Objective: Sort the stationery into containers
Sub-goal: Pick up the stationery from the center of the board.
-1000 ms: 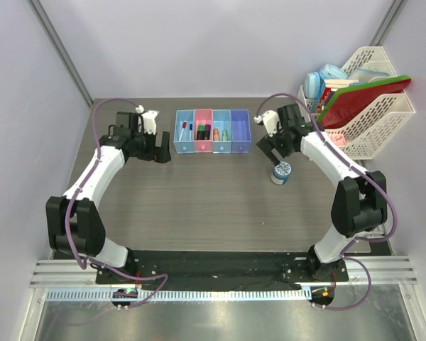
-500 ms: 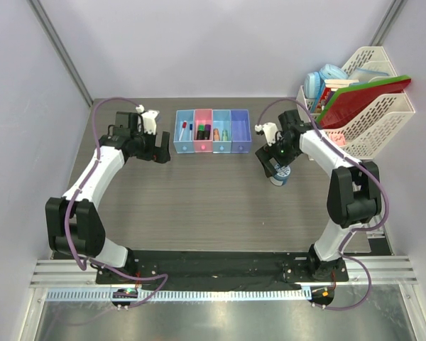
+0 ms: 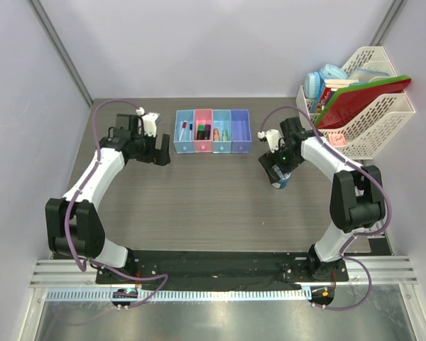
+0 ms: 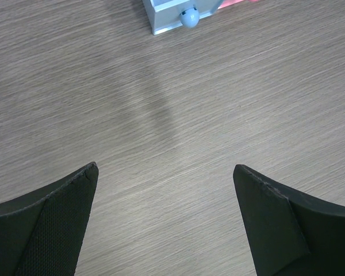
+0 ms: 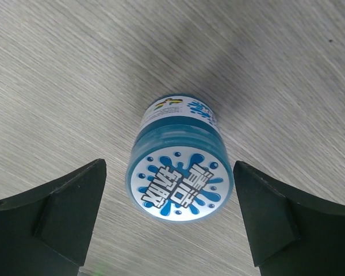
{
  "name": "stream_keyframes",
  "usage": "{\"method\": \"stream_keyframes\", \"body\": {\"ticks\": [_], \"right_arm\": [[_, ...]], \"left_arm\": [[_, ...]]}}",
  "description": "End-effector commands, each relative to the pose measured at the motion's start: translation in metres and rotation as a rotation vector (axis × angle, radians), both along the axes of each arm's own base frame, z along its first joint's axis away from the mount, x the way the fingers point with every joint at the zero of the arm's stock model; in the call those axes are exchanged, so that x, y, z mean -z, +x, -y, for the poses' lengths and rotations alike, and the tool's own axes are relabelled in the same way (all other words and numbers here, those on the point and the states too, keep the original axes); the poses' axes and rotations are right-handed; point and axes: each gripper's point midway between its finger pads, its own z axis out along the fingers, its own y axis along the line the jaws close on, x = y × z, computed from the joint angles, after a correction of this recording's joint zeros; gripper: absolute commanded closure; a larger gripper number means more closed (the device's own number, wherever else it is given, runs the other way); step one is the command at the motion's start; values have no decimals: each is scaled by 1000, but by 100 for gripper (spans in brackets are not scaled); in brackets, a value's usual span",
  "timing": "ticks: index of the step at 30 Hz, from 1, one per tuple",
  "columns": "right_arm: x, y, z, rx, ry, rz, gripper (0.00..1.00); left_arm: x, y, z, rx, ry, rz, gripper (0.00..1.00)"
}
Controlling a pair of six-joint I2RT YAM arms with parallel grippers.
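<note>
Right claw [image 5: 169, 169] spread wide, straddling round blue tub [image 5: 180, 164]. Tub upright on table [image 5: 75, 69], between jaws, touching neither. Judge it rigid plastic, light, with smooth wall: may slip or tip. Take it across side wall below lid [image 5: 181, 192] and squeeze gently. Bins [image 3: 213, 149] well off to claw's left. Left claw [image 4: 165, 172] spread, empty.

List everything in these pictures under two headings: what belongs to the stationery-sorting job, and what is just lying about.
Belongs to the job:
row of four bins
pens
highlighters
orange and green bits
round blue tub

Just lying about:
white file rack
red and green folders
</note>
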Motion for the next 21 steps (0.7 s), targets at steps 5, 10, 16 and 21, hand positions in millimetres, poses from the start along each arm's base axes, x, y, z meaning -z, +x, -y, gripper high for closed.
{"method": "stream_keyframes", "body": {"ticks": [5,10,16,21], "right_arm": [[-21,14,10,52,-36,108,24],[-26,10,15,49,-59,119,35],[-43,14,10,52,-37,132,88],[-105,49,-10,73,48,273,99]], "left_arm": [[-11,2,-1,6,-7,51,0],[-12,3,-1,8,-3,59,0],[-13,5,0,6,-10,58,0],[-10,8,-2,-9,-1,51,0]]}}
